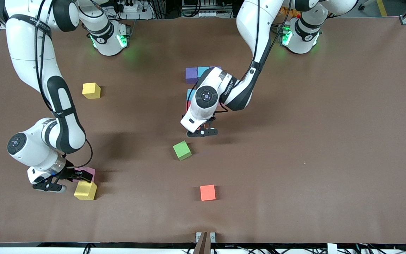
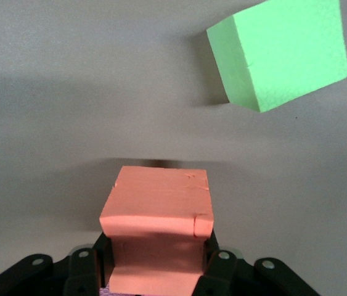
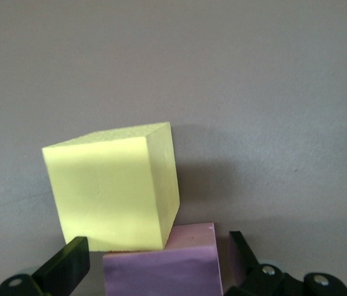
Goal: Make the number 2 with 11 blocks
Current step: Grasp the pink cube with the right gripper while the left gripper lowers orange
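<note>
My left gripper (image 1: 203,133) (image 2: 158,262) is shut on a salmon-red block (image 2: 158,213), low over the table just nearer the camera than the started number 2. Of that figure I see a purple block (image 1: 191,75), a light blue block (image 1: 203,71), another light blue block (image 1: 190,94), a red sliver (image 1: 188,105), a second purple block and a bit of pink; my left hand hides the rest. A green block (image 1: 182,150) (image 2: 281,52) lies loose nearby, and a red-orange block (image 1: 208,192) nearer the camera. My right gripper (image 1: 81,176) (image 3: 158,253) stands open astride a pink block (image 1: 87,171) (image 3: 161,268).
A yellow cube (image 1: 85,190) (image 3: 114,188) touches the pink block on its camera side. Another yellow cube (image 1: 91,90) sits toward the right arm's base. The brown table (image 1: 312,141) stretches wide toward the left arm's end.
</note>
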Controlling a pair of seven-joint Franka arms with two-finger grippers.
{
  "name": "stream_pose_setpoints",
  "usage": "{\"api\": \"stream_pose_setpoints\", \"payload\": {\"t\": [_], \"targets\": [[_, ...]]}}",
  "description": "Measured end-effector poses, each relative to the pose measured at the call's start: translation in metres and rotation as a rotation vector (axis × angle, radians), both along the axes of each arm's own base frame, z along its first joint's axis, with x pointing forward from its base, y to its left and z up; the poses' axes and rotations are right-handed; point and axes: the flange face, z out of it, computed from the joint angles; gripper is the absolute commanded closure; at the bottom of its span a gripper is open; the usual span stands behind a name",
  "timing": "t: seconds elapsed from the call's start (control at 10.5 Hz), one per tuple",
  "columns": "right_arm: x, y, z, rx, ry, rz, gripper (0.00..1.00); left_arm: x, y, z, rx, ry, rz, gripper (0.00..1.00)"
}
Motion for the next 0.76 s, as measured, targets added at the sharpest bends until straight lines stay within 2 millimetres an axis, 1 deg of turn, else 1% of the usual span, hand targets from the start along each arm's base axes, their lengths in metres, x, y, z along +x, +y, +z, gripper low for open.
{"api": "stream_pose_setpoints", "payload": {"t": [0.38,0.47,0.76], "targets": [[-0.003,-0.002,-0.002,0.020,0.056,0.009,0.00,-0.007,-0.006,-0.004,0.002,-0.001,-0.017,0.51],[-0.003,-0.006,-0.001,0.023,0.067,0.017,0.00,-0.007,-0.007,-0.004,0.001,-0.002,-0.026,0.51],[-0.003,-0.028,0.004,0.040,0.101,0.037,0.00,-0.013,-0.011,-0.007,-0.003,0.000,-0.059,0.51]]}}
